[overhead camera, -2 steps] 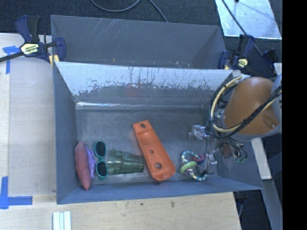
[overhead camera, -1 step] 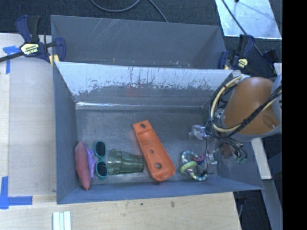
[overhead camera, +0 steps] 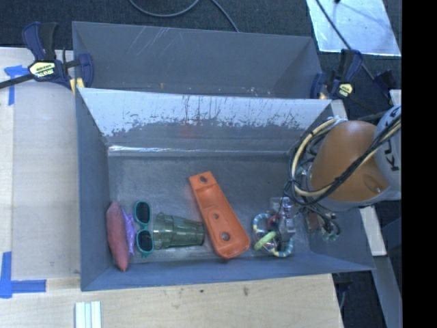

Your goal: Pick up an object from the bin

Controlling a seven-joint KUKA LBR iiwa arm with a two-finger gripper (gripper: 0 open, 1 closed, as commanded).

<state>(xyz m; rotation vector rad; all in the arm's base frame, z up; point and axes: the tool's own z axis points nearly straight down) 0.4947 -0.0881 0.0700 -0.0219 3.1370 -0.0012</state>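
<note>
Tangled little trinket (overhead camera: 268, 238) of green, yellow and blue loops lies just right of the orange holed bar (overhead camera: 218, 216), under the pincer (overhead camera: 283, 225); apart or together, I cannot tell. It looks light, floppy, snaggy; I'd pinch a loop's rim.

no legible txt or nos.

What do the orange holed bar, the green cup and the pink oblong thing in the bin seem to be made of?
Orange holed bar: probably hard plastic, smooth and matt, evenly coloured, with neat round holes. Green cup: likely translucent plastic, since you can see dimly through it. Pink oblong thing: unclear, perhaps soft foam or rubber; dull surface, rounded edges.
</note>
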